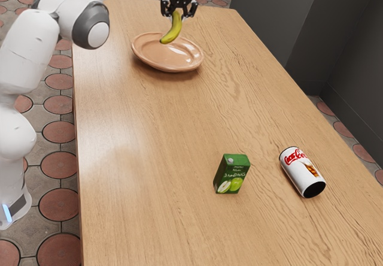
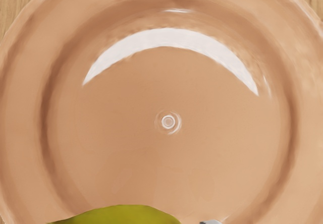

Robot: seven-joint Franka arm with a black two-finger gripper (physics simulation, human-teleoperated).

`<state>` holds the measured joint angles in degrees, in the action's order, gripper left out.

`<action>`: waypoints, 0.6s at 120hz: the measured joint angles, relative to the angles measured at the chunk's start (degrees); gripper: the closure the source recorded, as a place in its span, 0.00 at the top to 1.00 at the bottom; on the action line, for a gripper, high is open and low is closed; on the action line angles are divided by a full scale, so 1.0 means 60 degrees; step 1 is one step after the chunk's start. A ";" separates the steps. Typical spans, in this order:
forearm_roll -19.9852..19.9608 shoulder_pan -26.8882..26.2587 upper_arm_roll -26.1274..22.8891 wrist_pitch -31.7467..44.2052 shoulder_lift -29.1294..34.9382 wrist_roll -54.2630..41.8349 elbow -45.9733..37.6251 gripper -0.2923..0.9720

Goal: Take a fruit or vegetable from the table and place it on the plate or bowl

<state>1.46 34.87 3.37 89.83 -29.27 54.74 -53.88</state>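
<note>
Nearest the exterior camera, the wooden worktop [image 1: 155,158] carries two items toward the exterior view's right. A green juice carton [image 1: 231,174] with an apple on its face stands upright. Near it, but not touching, a white and red soda can [image 1: 302,171] lies on its side with its open dark end toward the near edge. Neither is in contact with anything but the worktop. The middle stretch of the worktop is bare wood. My white arm [image 1: 36,50] rises at the exterior view's left, over a floor [image 1: 54,164] of round reddish tiles. At the far end sits the tan plate [image 1: 149,55], flat on the worktop and well apart from the carton and can. Directly above it are my fingers [image 1: 178,14], closed on the upper end of a yellow-green banana [image 1: 172,29] and gripping it from two sides. The banana hangs downward, its lower tip over the plate's inner surface; contact between tip and plate cannot be confirmed. In the wrist view the plate [image 2: 101,148] lies squarely below my hand, with the banana [image 2: 121,215] just under it.
</note>
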 joint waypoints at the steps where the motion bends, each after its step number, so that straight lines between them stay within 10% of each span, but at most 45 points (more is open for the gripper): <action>1: 0.0003 0.0012 0.0009 0.0111 -0.0010 -0.0032 -0.0008 0.32; 24: 0.0391 0.0233 0.0252 0.2783 -0.0251 -0.0686 -0.0370 0.32; 46: 0.0486 0.0236 0.0268 0.5058 -0.0257 -0.1273 -0.1162 0.62; 72: -0.0461 0.0237 0.0038 0.5361 0.0624 -0.1785 -0.1194 0.74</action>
<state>-1.30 36.29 3.60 121.99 -25.52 44.03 -61.05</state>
